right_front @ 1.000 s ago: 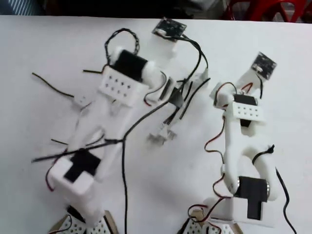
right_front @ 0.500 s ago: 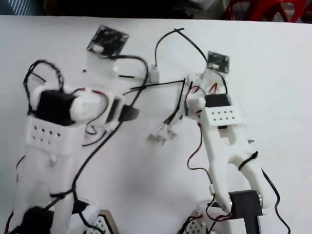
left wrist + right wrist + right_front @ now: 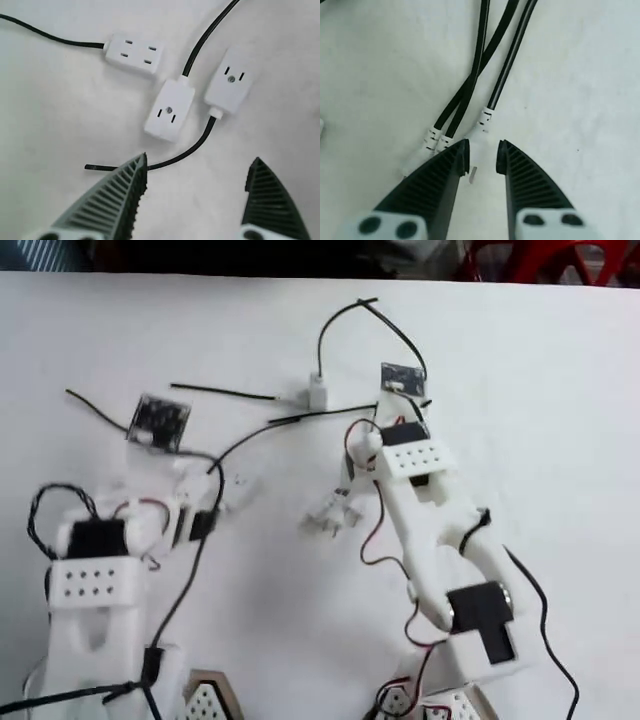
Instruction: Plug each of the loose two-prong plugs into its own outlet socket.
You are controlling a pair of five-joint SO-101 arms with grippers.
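Obs, right gripper (image 3: 483,145): jaws a narrow gap apart, not clamped, straddling the white body of one two-prong plug (image 3: 483,121). A bare prong (image 3: 472,175) shows just beside one jaw. Two more plugs (image 3: 431,136) lie touching each other right next to it, and their black cords (image 3: 492,45) cross. In the high view this cluster sits at frame centre.

Obs, left gripper (image 3: 200,160): jaws wide apart, holding nothing, above three white outlet sockets (image 3: 170,109) on the table (image 3: 560,390). Two lie near each other; the double outlet block (image 3: 134,52) sits a little off.

Receptacles: every visible slot pair is empty. No plug is seated yet.

Risks (judgement):
- The plugs are packed tight, so closing may catch a neighbour or its cord and drag the bundle.
- An off-centre grip could let the plug twist, so the prongs miss the slots.
- The sockets lie loose and will likely slide when pushed unless the left gripper pins one.
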